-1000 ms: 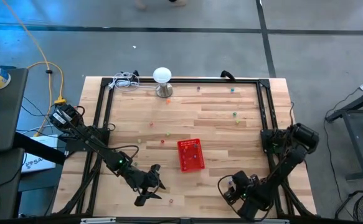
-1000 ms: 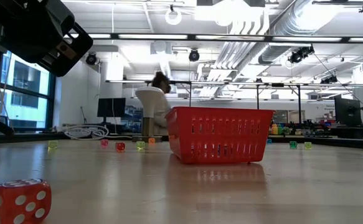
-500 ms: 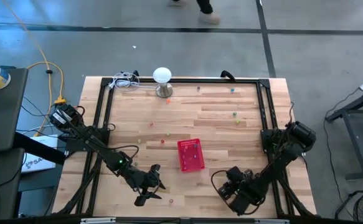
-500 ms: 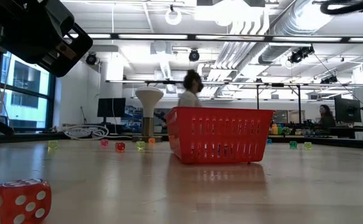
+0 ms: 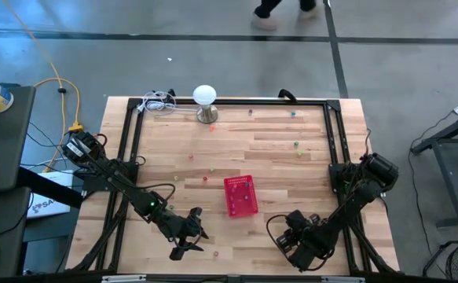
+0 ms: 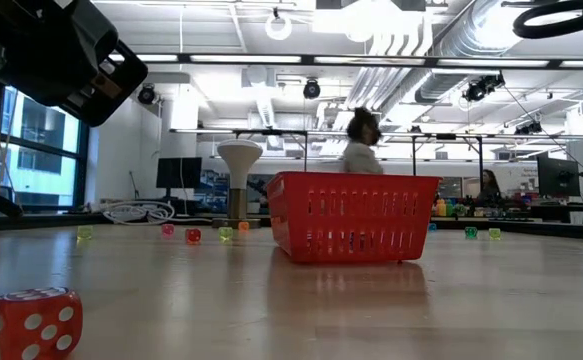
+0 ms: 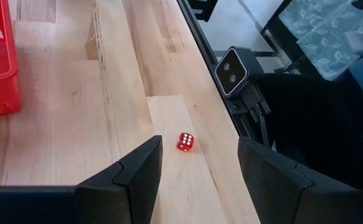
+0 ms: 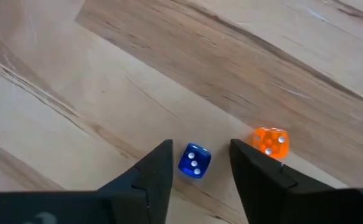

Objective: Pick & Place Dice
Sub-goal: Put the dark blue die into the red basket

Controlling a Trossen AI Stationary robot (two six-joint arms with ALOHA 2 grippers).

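My right gripper (image 8: 201,149) is open and low over the wood near the table's near right edge (image 5: 291,242). A blue die (image 8: 194,161) lies flat on the table between its fingertips, apart from both. An orange die (image 8: 270,141) lies just outside one finger. My left gripper (image 7: 200,146) is open too, at the near left (image 5: 191,240), and a red die (image 7: 185,141) sits on the table a little ahead of its fingers, also large in the low view (image 6: 33,322). The red basket (image 5: 241,195) stands mid-table.
More dice lie scattered over the far half of the table, such as one (image 5: 295,145) and another (image 5: 205,178). A white dome-topped lamp (image 5: 205,101) and a coiled cable (image 5: 159,101) sit at the far edge. A black frame rail (image 5: 335,134) runs along the sides. A person (image 6: 361,145) walks behind.
My right gripper has moved a short way toward the table's left edge along the near side, then held still. Behind the table a person has walked across toward the right.
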